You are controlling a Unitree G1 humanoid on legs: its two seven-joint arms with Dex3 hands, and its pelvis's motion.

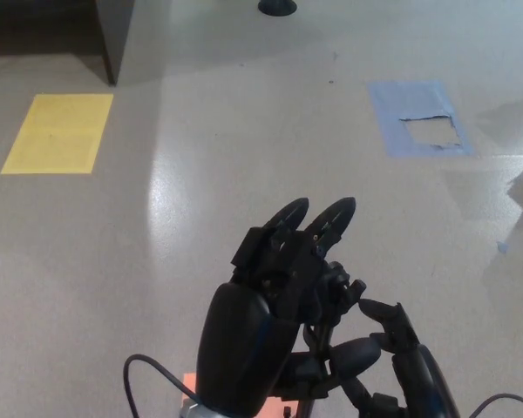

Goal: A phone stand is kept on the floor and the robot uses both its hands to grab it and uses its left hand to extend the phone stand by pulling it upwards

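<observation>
The phone stand (335, 287) is a thin black pole with a small black clamp head, rising from the bottom edge between my two hands. My left hand (261, 322) sits just left of the stand's head. Its two fingers (288, 219) are stretched straight out, away from the head, so the hand is open. Low on the right, my right hand (385, 361) is partly open, its thumb and fingers clear of the pole. The stand's base is hidden below the picture.
An orange patch (190, 385) lies on the floor at the bottom left, and a black cable hangs from my left arm. Farther off are a yellow floor rectangle (59, 132), a torn blue tape patch (418, 117), a dark cabinet (113, 35) and a black round base (277, 7).
</observation>
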